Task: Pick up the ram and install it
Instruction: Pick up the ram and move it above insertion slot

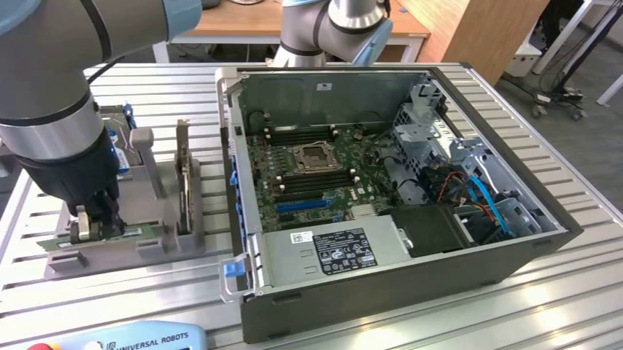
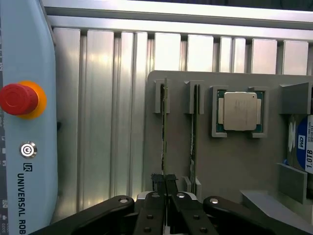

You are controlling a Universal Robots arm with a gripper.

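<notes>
The long, thin green ram stick [image 2: 164, 122], held on edge just above the grey plastic holder [image 2: 234, 161], is pinched by the black gripper [image 2: 164, 180].

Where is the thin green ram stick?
The thin green ram stick is on edge just above the grey holder tray, at the exterior view's left of the open computer case, with the gripper shut on it.
</notes>
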